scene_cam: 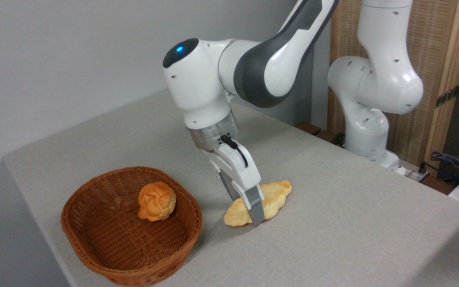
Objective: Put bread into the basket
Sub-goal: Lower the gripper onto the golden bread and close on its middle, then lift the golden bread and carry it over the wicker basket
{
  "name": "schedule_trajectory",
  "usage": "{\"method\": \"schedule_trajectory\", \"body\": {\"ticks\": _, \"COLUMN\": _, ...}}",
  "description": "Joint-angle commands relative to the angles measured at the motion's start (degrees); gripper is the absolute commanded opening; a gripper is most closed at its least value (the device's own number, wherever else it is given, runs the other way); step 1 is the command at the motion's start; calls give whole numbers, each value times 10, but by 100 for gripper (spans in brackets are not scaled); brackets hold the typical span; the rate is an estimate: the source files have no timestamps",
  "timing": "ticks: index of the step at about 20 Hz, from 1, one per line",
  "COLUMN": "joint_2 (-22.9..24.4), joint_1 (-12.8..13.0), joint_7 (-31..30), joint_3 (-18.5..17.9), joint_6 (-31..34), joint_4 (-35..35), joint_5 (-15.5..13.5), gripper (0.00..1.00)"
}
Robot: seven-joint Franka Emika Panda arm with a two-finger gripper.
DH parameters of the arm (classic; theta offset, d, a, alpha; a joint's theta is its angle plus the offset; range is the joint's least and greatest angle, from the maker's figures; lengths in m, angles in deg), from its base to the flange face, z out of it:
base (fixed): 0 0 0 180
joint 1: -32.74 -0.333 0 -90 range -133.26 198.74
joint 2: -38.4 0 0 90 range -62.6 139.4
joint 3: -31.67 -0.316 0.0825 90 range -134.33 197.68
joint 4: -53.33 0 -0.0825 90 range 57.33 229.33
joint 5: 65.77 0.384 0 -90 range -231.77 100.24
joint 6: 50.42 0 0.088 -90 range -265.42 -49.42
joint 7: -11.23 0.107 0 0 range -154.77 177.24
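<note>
Tool [248,210] straddles the loaf [271,199] at frame centre on the desk [333,223] — whether it grips, I cannot tell. Bun [157,201] sits in the basket [94,255] (lower left). An off-centre pinch could tip the loaf out.

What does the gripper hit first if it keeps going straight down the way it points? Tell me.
The gripper straddles the long loaf on the table; straight on, the fingertips likely meet the tabletop first, though depth is unclear and the loaf may touch the palm.

Bare table [333,207] between loaf [275,191] and basket [191,223]
</note>
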Motion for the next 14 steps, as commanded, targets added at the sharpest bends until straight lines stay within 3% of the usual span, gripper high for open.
{"method": "schedule_trajectory", "body": {"ticks": 1, "joint_2": 11, "joint_1": 2, "joint_7": 11, "joint_3": -4, "joint_6": 8, "joint_4": -7, "joint_5": 8, "gripper": 39}}
{"method": "schedule_trajectory", "body": {"ticks": 10, "joint_2": 8, "joint_1": 2, "joint_7": 10, "joint_3": -3, "joint_6": 41, "joint_4": -60, "joint_5": 3, "gripper": 38}}
{"method": "schedule_trajectory", "body": {"ticks": 14, "joint_2": 1, "joint_1": 2, "joint_7": 4, "joint_3": 0, "joint_6": 41, "joint_4": -120, "joint_5": -9, "gripper": 38}}
